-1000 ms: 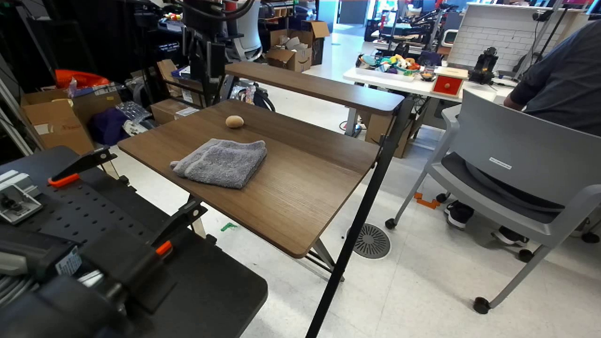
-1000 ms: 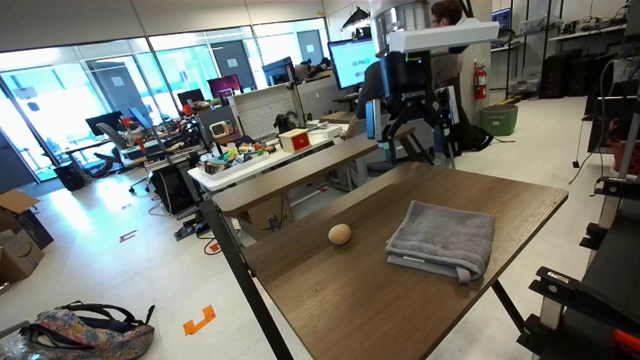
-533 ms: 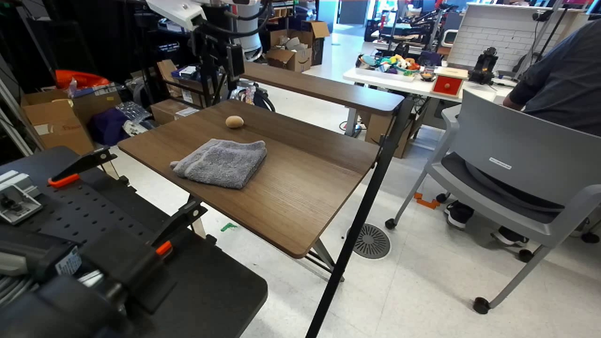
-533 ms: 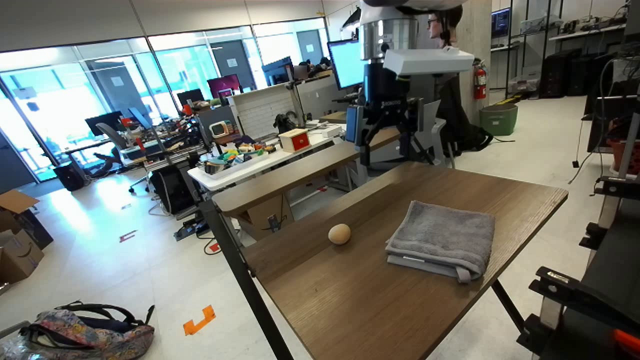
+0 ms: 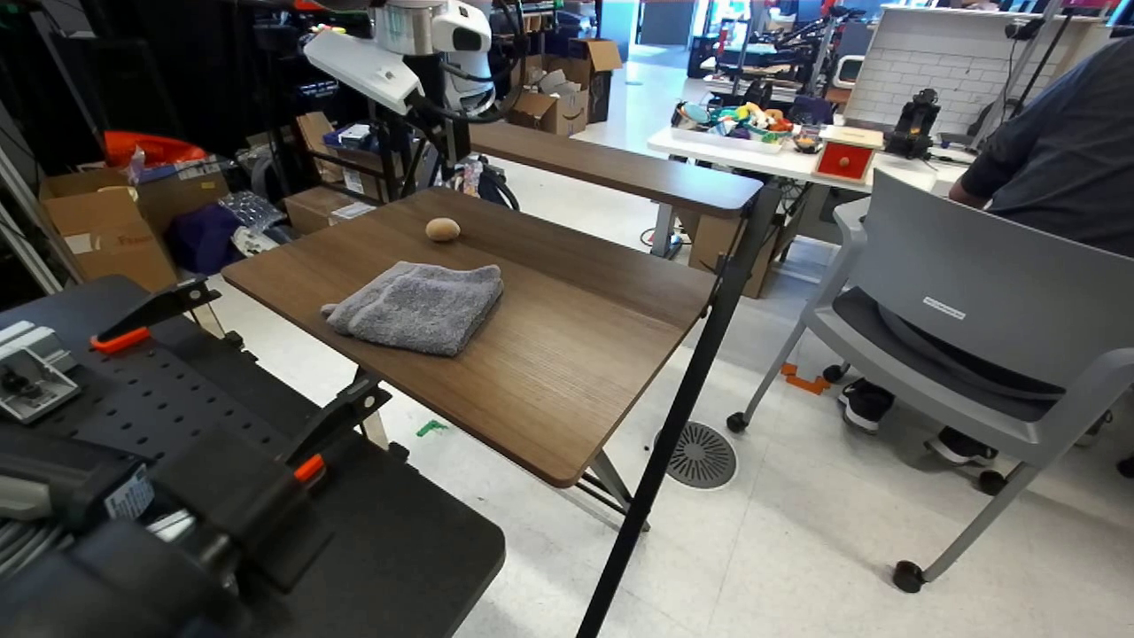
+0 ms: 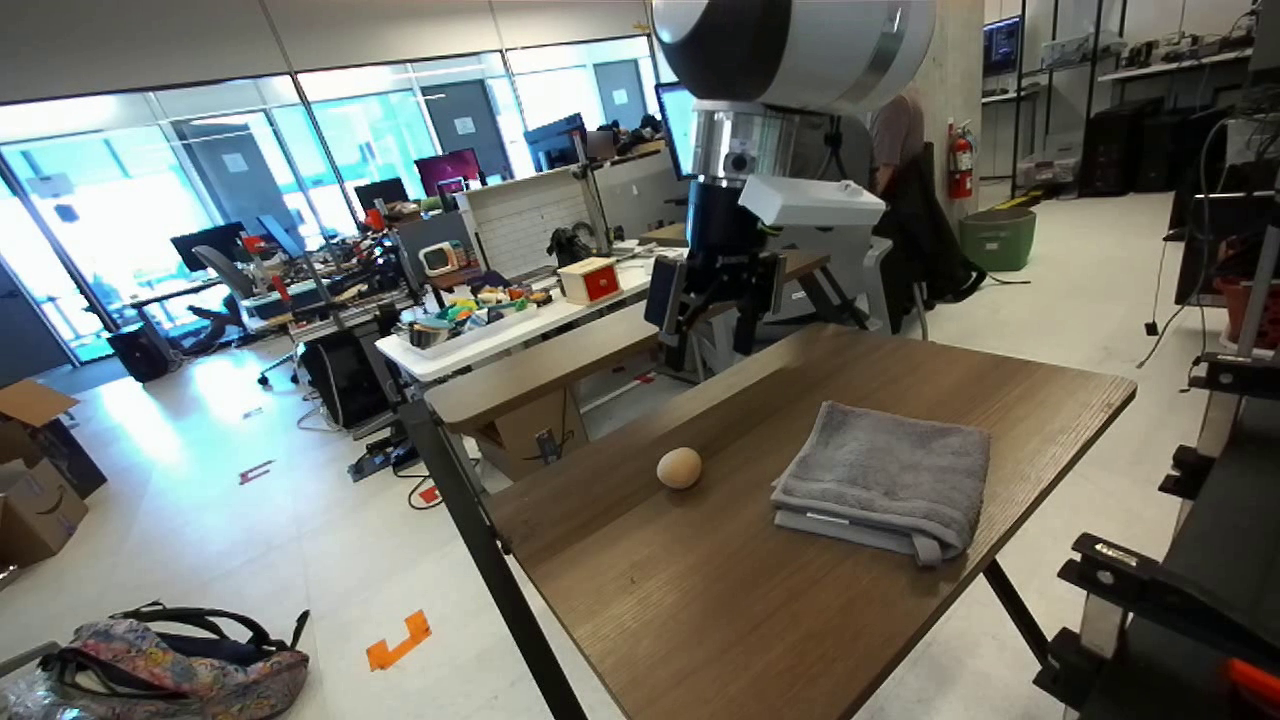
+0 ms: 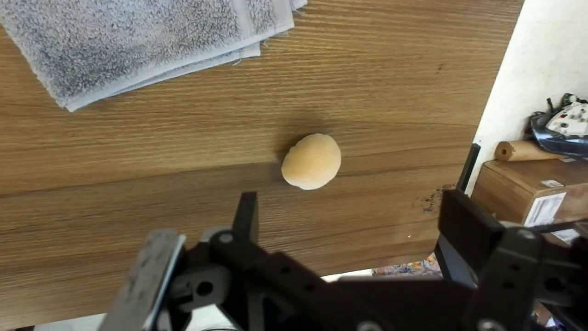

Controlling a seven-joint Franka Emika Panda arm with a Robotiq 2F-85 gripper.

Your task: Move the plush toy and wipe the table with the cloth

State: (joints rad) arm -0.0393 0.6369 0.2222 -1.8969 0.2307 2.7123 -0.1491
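On the brown surface [image 5: 554, 368], in an exterior view, the folded towel [image 5: 421, 310] lies apart from the plush toy [image 5: 443, 230], which presumably obstructs wiping. In an exterior view, the hand [image 6: 710, 352] points down. In the wrist view it is spread wide, empty, presumably to straddle the toy.

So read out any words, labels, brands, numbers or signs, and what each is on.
No text reads clearly.
Gray chair, white label: too small.
Doors, paper signs: too small.
Cardboard box in the wrist view, shipping label: blurred.
Black equipment, sticker: blurred.
Gripper: no brand legible.
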